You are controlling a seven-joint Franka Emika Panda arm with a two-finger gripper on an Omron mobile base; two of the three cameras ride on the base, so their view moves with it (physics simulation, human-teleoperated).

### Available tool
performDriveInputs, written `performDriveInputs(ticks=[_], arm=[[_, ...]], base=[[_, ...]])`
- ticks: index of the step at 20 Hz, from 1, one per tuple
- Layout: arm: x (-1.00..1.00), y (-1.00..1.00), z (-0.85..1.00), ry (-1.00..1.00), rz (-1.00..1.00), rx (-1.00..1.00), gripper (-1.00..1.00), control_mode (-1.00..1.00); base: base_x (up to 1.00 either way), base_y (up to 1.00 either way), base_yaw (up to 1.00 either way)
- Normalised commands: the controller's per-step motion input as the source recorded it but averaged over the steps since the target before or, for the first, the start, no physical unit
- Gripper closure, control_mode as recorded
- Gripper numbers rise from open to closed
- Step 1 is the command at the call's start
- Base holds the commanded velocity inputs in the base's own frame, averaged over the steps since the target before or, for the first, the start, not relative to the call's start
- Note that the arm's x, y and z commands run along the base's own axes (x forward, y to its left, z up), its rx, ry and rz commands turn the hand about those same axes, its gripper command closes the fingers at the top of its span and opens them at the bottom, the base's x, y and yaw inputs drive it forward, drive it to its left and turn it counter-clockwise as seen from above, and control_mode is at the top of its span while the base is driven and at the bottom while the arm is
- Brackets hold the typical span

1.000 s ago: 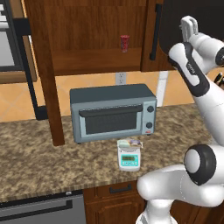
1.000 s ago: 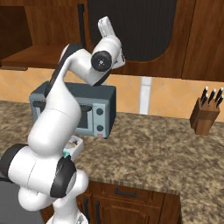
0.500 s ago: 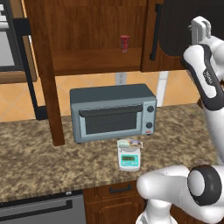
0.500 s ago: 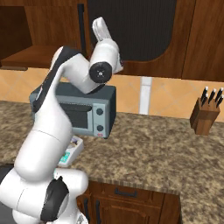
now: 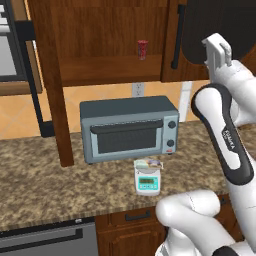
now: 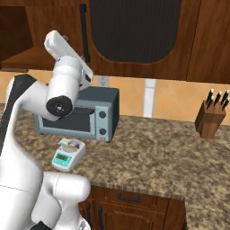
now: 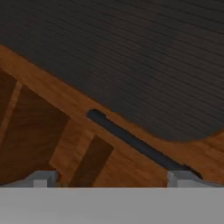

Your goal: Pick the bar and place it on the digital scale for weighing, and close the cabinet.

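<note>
The bar (image 5: 148, 163) (image 6: 72, 143) lies on the platter of the digital scale (image 5: 148, 182) (image 6: 66, 157), which stands on the counter in front of the toaster oven. My gripper (image 5: 220, 47) (image 6: 56, 42) (image 7: 113, 179) is raised high above them. It is open with nothing between its fingertips and faces the cabinet's (image 5: 100, 45) right door (image 6: 134, 31) (image 7: 131, 52). That door's black bar handle (image 5: 176, 37) (image 6: 83, 31) (image 7: 131, 140) runs just ahead of the fingertips. The cabinet's left door (image 5: 50, 100) stands swung out, seen edge-on.
A grey-blue toaster oven (image 5: 130, 127) (image 6: 81, 119) sits on the granite counter (image 5: 40, 185) under the cabinet. A red can (image 5: 143, 49) stands on the open shelf. A knife block (image 6: 211, 119) is at the far right. Drawers (image 6: 134, 200) run below the counter.
The arm has swung its elbow round and the hand has dropped a little in front of the right door. The gripper stays open. The bar and the scale have not moved.
</note>
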Motion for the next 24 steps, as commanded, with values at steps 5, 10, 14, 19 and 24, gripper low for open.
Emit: performDriveInputs(ticks=[5,10,14,19,24], arm=[[-1.0,0.88,0.08,0.07,0.06,0.25,-1.0,-1.0],[-1.0,0.99,-0.06,0.18,0.23,0.04,-1.0,-1.0],[-0.73,1.0,-0.55,0.01,0.27,0.01,-1.0,-1.0],[-0.11,0.49,-0.98,-0.19,0.09,0.18,-1.0,-1.0],[0.75,0.9,-1.0,-0.01,0.0,0.1,-1.0,-1.0]], base=[[0.0,0.0,0.0],[0.0,0.0,0.0],[0.0,0.0,0.0],[0.0,0.0,0.0],[0.0,0.0,0.0]])
